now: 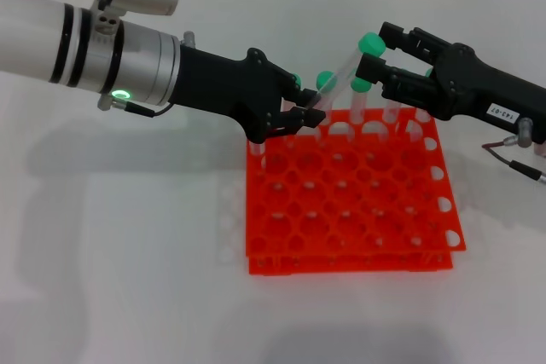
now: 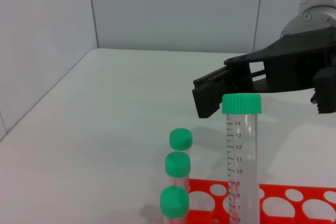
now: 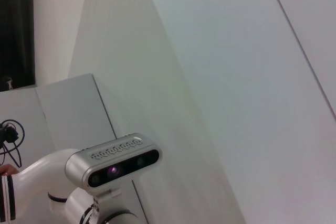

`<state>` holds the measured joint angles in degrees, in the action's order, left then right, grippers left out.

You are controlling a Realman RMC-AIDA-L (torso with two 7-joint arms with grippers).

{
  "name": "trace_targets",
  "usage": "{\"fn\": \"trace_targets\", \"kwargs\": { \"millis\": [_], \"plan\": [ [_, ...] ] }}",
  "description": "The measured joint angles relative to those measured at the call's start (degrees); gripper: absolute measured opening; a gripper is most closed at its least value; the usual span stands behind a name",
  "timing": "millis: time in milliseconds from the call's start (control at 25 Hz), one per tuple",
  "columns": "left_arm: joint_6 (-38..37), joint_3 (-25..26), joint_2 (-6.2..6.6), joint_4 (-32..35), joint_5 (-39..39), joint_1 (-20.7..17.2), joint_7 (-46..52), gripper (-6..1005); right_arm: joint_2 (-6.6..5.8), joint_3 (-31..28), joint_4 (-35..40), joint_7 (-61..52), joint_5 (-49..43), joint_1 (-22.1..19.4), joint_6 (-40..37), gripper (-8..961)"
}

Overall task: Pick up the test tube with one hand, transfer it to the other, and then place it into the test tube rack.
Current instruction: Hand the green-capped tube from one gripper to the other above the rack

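Observation:
The test tube [image 1: 342,74] is clear with a green cap [image 1: 369,43] and leans up to the right over the back of the orange-red rack [image 1: 341,260]. My left gripper [image 1: 309,114], unlabelled, is shut on the tube's lower end. My right gripper [image 1: 374,47], with a white label, is open, and its fingers stand on either side of the capped end. In the left wrist view the tube [image 2: 241,161] stands in front of the right gripper [image 2: 210,95], above the rack [image 2: 273,192]. The right wrist view shows none of these.
Other green-capped tubes [image 1: 326,81] [image 1: 362,85] stand in the rack's back row; they also show in the left wrist view [image 2: 177,163]. The rack sits on a white table [image 1: 128,279]. A cable [image 1: 512,159] hangs by the right arm. The right wrist view shows walls and the left arm's wrist camera [image 3: 118,160].

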<state>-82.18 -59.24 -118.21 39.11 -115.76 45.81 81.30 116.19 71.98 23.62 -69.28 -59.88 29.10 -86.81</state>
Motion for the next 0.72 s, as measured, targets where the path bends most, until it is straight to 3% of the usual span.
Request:
{"fn": "trace_targets", "kwargs": {
  "millis": [720],
  "plan": [
    [0.00, 0.01, 0.00, 0.00, -0.07, 0.26, 0.00, 280, 0.00, 3.31, -1.39, 2.83, 4.23, 0.14, 0.03, 810]
  ]
}}
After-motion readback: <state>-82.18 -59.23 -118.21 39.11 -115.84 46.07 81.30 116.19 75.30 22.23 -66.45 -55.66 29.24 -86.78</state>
